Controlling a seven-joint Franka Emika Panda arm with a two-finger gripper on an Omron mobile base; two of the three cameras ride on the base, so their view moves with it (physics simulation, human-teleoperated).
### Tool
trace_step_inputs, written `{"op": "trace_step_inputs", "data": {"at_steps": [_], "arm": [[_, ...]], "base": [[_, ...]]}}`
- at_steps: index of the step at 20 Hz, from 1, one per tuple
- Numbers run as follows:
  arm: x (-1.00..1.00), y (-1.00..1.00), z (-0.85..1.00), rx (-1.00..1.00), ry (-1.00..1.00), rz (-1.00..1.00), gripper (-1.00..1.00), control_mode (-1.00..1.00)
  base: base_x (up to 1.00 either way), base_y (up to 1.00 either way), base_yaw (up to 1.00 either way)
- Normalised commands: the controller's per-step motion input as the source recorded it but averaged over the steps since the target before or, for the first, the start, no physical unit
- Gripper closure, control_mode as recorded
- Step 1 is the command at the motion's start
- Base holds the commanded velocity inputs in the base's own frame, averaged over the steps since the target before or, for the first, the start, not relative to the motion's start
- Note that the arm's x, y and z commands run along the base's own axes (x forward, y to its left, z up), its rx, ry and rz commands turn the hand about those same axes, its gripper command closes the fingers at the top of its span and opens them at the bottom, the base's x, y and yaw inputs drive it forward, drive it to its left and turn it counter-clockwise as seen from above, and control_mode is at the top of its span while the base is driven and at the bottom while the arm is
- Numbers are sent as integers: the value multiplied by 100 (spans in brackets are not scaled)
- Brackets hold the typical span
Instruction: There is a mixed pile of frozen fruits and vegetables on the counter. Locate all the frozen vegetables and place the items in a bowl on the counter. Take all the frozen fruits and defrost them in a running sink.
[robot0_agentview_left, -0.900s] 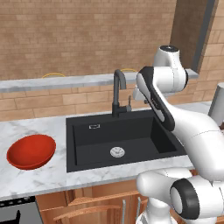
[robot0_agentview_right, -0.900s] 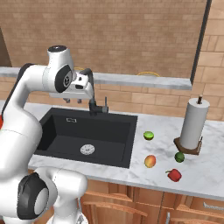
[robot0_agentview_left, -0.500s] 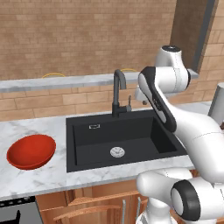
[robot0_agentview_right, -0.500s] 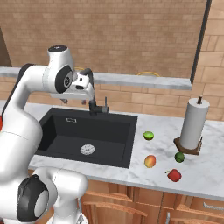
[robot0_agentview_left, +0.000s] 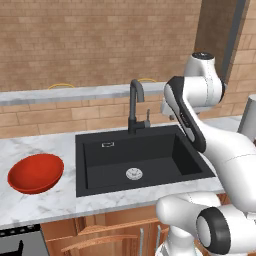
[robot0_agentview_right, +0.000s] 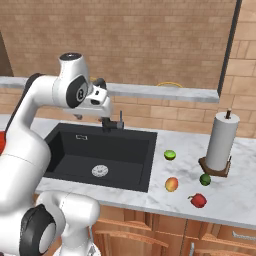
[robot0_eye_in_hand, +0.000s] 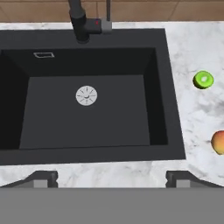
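Little has shifted since earlier; the fingers (robot0_eye_in_hand: 112, 177) are spread, empty, above the sink (robot0_eye_in_hand: 87, 135). Lime fruit (robot0_eye_in_hand: 203, 80) lies rightward on the counter (robot0_eye_in_hand: 197, 118); centering is advised before descent.

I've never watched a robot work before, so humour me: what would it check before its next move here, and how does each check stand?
1. Gripper free to pick: ok, nothing between its tips, which stand wide apart.
2. Fruits reachable: ok, the lime ball and orange oval lie loose on the counter right of the sink.
3. Vegetables in bowl: not ok, the red piece and dark green piece still sit near the paper towel.
4. Sink running: not ok, no water visible.
5. Bowl ready: ok, upright and empty.
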Motion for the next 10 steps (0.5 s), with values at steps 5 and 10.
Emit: {"op": "trace_step_inputs", "data": {"at_steps": [5,10], "arm": [[-27,-40,-8,0,0,-16,-100,-100],[-28,-35,-12,0,0,-16,-100,-100]], "base": [[0,0,0],[0,0,0]]}}
